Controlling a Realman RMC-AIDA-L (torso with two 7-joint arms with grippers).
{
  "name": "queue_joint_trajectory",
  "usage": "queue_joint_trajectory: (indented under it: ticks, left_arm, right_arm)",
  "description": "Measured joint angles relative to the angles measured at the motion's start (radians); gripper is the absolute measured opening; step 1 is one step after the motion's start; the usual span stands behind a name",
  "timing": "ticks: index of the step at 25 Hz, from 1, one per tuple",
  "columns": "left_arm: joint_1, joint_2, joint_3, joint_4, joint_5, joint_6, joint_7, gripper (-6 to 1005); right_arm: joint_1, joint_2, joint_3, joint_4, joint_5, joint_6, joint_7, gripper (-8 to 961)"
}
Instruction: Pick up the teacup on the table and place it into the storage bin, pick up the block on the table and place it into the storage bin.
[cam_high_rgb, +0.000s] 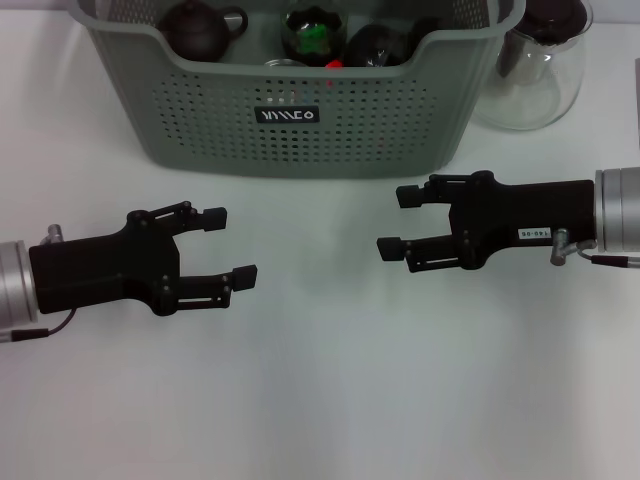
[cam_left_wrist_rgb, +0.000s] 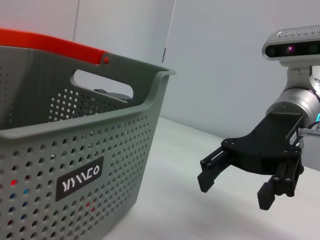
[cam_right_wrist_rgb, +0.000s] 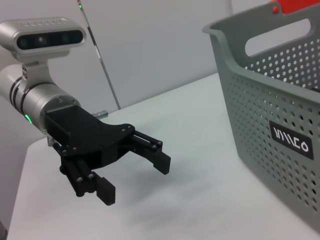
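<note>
The white table (cam_high_rgb: 320, 400) fills the near part of the head view, bare in front of both arms. At its far edge stands the storage bin (cam_high_rgb: 300, 110), the largest thing in sight: a grey-green perforated basket with a small black label (cam_high_rgb: 287, 115) on its front wall and handle cut-outs in its rim. Inside it the head view shows a dark brown teapot (cam_high_rgb: 198, 27), a dark teacup (cam_high_rgb: 314, 35) with something green in it, another dark rounded vessel (cam_high_rgb: 375, 45), and a small red piece (cam_high_rgb: 333, 64) just behind the front wall, too little of it visible to name. A clear glass pitcher (cam_high_rgb: 540, 60) stands just beside the bin on the robot's right.

The left gripper (cam_high_rgb: 232, 245) hovers over the table on the left, its fingers spread apart and holding nothing; the right gripper (cam_high_rgb: 402, 222) is opposite it on the right, likewise spread and empty. Both point inward toward each other, well apart, with bare table between them. The bin and the teacup in it lie beyond both grippers, farther from the robot, touching neither.
</note>
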Motion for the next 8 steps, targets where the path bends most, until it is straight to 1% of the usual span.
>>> queue_joint_trajectory:
  ticks: [7,8]
  left_arm:
    - [0.000,0.002,0.000,0.004,0.000,0.000,0.001,877]
    - [0.000,0.003,0.000,0.004,0.000,0.000,0.001,877]
  right_arm:
    - [0.002,-0.010,-0.005,0.000,0.000,-0.005,0.000,858]
    - [0.003,-0.014,-0.005,0.000,0.000,-0.007,0.000,858]
